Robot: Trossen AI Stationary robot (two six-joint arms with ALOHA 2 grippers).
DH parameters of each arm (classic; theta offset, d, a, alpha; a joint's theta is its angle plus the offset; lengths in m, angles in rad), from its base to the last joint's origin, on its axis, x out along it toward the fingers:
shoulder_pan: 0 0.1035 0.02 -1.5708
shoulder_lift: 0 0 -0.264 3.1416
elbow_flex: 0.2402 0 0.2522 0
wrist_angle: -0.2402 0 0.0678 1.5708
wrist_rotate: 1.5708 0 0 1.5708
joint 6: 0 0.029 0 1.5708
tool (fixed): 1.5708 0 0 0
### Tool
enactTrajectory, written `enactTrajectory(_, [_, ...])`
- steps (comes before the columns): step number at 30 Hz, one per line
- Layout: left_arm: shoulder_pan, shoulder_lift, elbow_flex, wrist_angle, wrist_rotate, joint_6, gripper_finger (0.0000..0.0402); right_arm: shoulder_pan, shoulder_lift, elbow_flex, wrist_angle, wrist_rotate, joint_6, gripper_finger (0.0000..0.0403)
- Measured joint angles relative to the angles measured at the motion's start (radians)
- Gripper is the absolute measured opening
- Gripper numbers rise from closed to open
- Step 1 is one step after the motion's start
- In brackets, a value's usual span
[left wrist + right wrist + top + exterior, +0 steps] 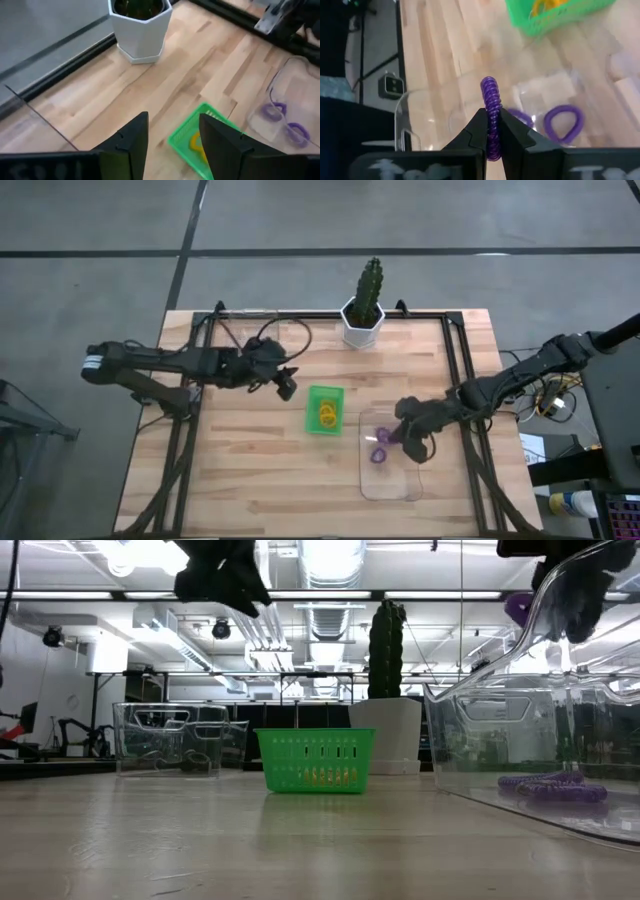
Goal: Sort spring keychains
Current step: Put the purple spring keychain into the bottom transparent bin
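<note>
My right gripper [491,131] is shut on a purple spring keychain [491,102] above the clear tray [392,480]. In the high view this gripper [398,432] hovers over the tray's far part. Two more purple keychains [563,123] [522,117] lie flat on the tray's floor, also visible in the low view [555,786]. Yellow keychains [326,415] lie inside the small green tray [323,393]. My left gripper [172,135] is open and holds nothing; it hangs in the air left of the green tray [186,131]. My right gripper pinches the purple keychain's coiled loop [492,116] between its two fingers. The loop stands on edge, and its rounded end sticks out past the fingertips. The fingers come from the table's right, slanting down. The keychain is lifted clear above the clear tray.
A white hexagonal pot with a cactus [364,320] stands at the far edge. A second clear tray [180,738] with dark things inside sits on the table's left part. Bare wood [250,470] lies near and left of the trays.
</note>
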Motion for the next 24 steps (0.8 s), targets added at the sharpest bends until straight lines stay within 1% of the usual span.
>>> enactTrajectory(2, [-0.008,-0.047,-0.079,0.077,-0.004,-0.004,0.0168,0.019,0.031,0.000,-0.003,0.000,0.007,0.0024])
enactTrajectory(7, [-0.048,-0.179,-0.274,0.351,-0.061,0.026,0.0168,0.032,0.119,0.000,-0.013,-0.001,0.009,0.0024])
enactTrajectory(10, [-0.075,-0.258,-0.371,0.457,-0.061,0.053,0.0168,0.032,0.160,0.000,-0.013,-0.001,-0.002,0.0024])
enactTrajectory(17, [-0.139,-0.449,-0.519,0.480,-0.060,0.064,0.0168,0.032,0.205,0.000,-0.013,-0.002,-0.055,0.0024])
enactTrajectory(24, [-0.168,-0.642,-0.617,0.479,-0.060,0.118,0.0168,0.032,0.209,0.000,-0.052,-0.003,-0.035,0.0024])
